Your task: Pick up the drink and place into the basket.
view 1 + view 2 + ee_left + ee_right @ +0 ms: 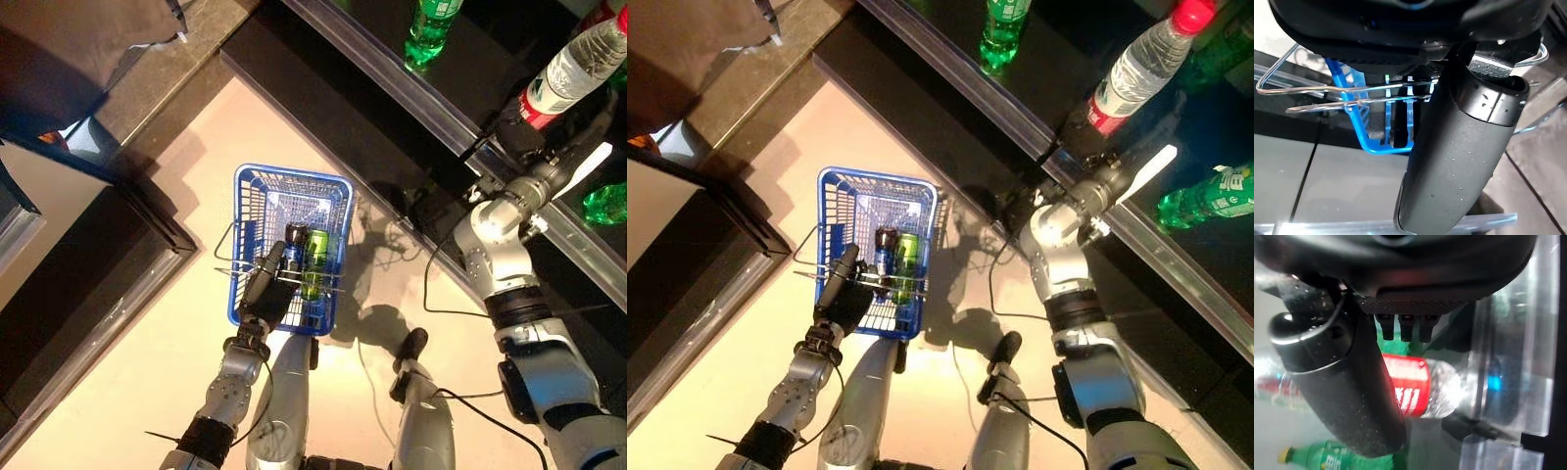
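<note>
My right hand is up at the dark shelf and is open around a clear water bottle with a red label and red cap, at its lower end. In the right wrist view the bottle lies between my thumb and the fingers. My left hand is shut on the thin wire handles of the blue basket, which hangs in front at the centre. A green can and a dark drink lie in the basket.
Green bottles stand on the dark shelf, one at the top and one at the right. The shelf's metal edge runs diagonally between the basket and my right hand. A dark counter stands at the left.
</note>
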Controlling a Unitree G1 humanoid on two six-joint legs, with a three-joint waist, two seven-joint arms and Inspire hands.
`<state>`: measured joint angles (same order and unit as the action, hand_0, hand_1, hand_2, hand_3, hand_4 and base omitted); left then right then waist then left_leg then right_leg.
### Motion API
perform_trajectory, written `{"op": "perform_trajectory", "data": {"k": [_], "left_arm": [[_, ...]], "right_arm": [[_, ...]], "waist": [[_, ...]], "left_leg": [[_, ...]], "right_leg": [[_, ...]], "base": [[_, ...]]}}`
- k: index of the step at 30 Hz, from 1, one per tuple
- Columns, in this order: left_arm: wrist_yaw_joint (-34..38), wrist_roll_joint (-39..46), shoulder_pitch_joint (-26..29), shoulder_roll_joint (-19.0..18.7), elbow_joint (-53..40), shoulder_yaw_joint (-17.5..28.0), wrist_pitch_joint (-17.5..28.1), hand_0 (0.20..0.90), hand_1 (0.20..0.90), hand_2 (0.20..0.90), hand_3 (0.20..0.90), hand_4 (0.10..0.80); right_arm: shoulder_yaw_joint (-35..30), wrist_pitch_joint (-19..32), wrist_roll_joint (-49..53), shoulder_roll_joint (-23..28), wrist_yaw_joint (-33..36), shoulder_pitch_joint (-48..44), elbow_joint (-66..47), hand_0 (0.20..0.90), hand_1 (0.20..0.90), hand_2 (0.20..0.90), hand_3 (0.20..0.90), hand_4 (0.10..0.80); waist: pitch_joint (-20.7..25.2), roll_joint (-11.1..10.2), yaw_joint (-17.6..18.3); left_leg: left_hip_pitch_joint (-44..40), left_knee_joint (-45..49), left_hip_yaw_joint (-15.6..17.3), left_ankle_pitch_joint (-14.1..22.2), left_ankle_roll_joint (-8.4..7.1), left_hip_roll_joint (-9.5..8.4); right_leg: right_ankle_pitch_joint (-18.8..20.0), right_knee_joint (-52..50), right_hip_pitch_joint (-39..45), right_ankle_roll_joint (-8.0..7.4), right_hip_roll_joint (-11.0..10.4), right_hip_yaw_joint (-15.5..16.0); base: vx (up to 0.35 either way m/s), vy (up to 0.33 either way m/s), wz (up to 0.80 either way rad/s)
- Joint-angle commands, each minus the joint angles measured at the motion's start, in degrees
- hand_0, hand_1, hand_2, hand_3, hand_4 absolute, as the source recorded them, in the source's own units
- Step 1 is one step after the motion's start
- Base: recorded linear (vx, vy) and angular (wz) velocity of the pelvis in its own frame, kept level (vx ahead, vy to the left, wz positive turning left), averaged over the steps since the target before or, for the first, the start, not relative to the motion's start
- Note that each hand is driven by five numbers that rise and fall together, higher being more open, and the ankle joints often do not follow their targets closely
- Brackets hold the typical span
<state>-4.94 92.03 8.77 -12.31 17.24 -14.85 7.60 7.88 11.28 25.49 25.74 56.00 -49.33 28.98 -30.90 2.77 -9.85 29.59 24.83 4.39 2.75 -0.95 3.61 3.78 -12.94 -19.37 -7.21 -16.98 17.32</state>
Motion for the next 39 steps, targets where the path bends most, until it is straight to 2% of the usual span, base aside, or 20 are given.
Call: {"op": "perform_trajectory", "data": {"k": [1, 3, 7, 8, 9, 10, 11, 12, 16, 29, 39], "left_arm": [[-7.63, -2.47, -4.84, -7.20, -13.91, 0.84, 0.89, 0.300, 0.300, 0.300, 0.200, 0.100], [-7.74, -2.49, -4.96, -7.43, -13.68, 1.08, 0.12, 0.300, 0.300, 0.300, 0.200, 0.100], [-9.11, -2.25, -5.48, -8.18, -13.00, 1.17, -1.01, 0.300, 0.300, 0.300, 0.200, 0.100], [-9.46, -2.20, -5.68, -8.51, -12.93, 1.09, -1.17, 0.300, 0.300, 0.300, 0.200, 0.100], [-9.66, -1.97, -5.95, -8.78, -12.87, 1.01, -1.29, 0.300, 0.300, 0.300, 0.200, 0.100], [-9.82, -1.92, -6.13, -8.95, -12.82, 1.05, -1.35, 0.300, 0.300, 0.300, 0.200, 0.100], [-10.16, -1.73, -6.41, -9.22, -12.66, 1.03, -1.29, 0.300, 0.300, 0.300, 0.200, 0.100], [-10.29, -1.55, -6.56, -9.43, -12.76, 1.26, -1.40, 0.300, 0.300, 0.300, 0.200, 0.100], [-11.23, -1.34, -6.88, -9.53, -12.12, 1.07, -1.55, 0.300, 0.300, 0.300, 0.200, 0.100], [-11.42, -0.68, -6.32, -9.68, -11.79, 0.23, -0.78, 0.300, 0.300, 0.300, 0.200, 0.100], [-10.70, -0.59, -6.46, -10.66, -12.93, 0.66, -0.89, 0.300, 0.300, 0.300, 0.200, 0.100]], "right_arm": [[2.49, 6.47, 1.55, 9.03, -8.69, -9.51, -1.34, 0.900, 0.900, 0.900, 0.900, 0.800], [3.83, 5.17, 3.01, 10.11, -11.16, -11.17, -0.48, 0.900, 0.900, 0.900, 0.900, 0.800], [5.31, 6.60, 8.61, 12.70, -16.83, -14.21, 5.47, 0.900, 0.900, 0.900, 0.900, 0.800], [5.36, 6.39, 9.22, 13.32, -17.89, -14.81, 6.93, 0.745, 0.745, 0.745, 0.719, 0.619], [5.60, 6.04, 9.29, 13.79, -18.10, -15.30, 7.81, 0.604, 0.604, 0.604, 0.554, 0.454], [5.93, 5.75, 9.22, 14.21, -18.20, -15.83, 8.22, 0.300, 0.300, 0.300, 0.200, 0.100], [6.42, 5.26, 9.11, 14.60, -18.11, -16.49, 8.57, 0.300, 0.300, 0.300, 0.200, 0.100], [6.59, 5.08, 9.36, 15.06, -18.06, -16.85, 8.65, 0.300, 0.300, 0.300, 0.200, 0.100], [6.80, 3.88, 9.06, 15.15, -18.15, -16.83, 8.59, 0.300, 0.300, 0.300, 0.200, 0.100], [6.46, 3.57, 8.15, 15.45, -17.22, -16.64, 8.39, 0.300, 0.300, 0.300, 0.200, 0.100], [4.82, 4.07, 6.95, 15.86, -16.53, -13.89, 6.12, 0.300, 0.300, 0.300, 0.200, 0.100]], "waist": [[1.11, 0.61, -2.73], [1.11, 0.36, -2.85], [1.11, 0.31, -3.27], [1.11, 0.36, -3.41], [1.11, 0.42, -3.57], [1.11, 0.47, -3.67], [1.11, 0.56, -3.79], [1.11, 0.54, -3.82], [1.11, 0.81, -3.63], [1.11, 1.18, -3.04], [1.11, -0.18, -2.88]], "left_leg": [[-0.99, 2.07, 2.67, 2.99, 2.59, -1.99], [-0.87, 2.69, 2.65, 3.33, 2.67, -1.85], [-0.43, 3.78, 2.45, 3.96, 2.81, -1.66], [-0.20, 4.29, 2.32, 4.34, 2.92, -1.72], [-0.80, 4.92, 1.60, 6.06, 2.54, -1.88], [-0.60, 5.16, 1.48, 6.23, 2.60, -1.96], [-0.34, 5.56, 1.33, 6.42, 2.70, -1.99], [0.75, 5.59, 1.75, 5.04, 3.22, -1.90], [1.00, 6.45, 1.56, 5.42, 3.43, -2.00], [0.32, 5.02, 1.39, 4.74, 3.29, -1.81], [-4.65, 1.25, 1.51, 3.23, 2.69, -1.10]], "right_leg": [[-3.10, -10.32, -1.58, 1.42, -1.80, 1.36], [-3.50, -11.18, -2.01, 1.56, -1.83, 1.48], [-4.16, -12.80, -2.72, 1.87, -2.00, 1.82], [-4.37, -13.38, -2.97, 1.95, -2.09, 1.88], [-5.72, -14.29, -2.60, 1.33, -2.03, 1.26], [-5.82, -14.59, -2.85, 1.37, -2.08, 1.26], [-5.83, -15.36, -3.40, 1.47, -2.22, 1.27], [-4.58, -15.29, -4.41, 2.23, -2.50, 1.98], [-4.54, -16.42, -5.14, 2.30, -2.78, 1.61], [-3.86, -16.36, -5.68, 2.02, -2.80, 1.27], [-2.69, -12.84, -0.87, 1.27, -2.13, 1.72]], "base": [[0.000, 0.000, 0.00], [0.015, -0.005, 0.01], [0.036, -0.010, 0.01], [0.113, -0.024, 0.03], [0.106, -0.022, 0.07], [0.094, -0.012, 0.06], [-0.063, 0.012, 0.04], [-0.053, 0.017, 0.02], [-0.012, 0.009, -0.01], [-0.017, -0.005, 0.00], [-0.041, -0.041, 0.01]]}}
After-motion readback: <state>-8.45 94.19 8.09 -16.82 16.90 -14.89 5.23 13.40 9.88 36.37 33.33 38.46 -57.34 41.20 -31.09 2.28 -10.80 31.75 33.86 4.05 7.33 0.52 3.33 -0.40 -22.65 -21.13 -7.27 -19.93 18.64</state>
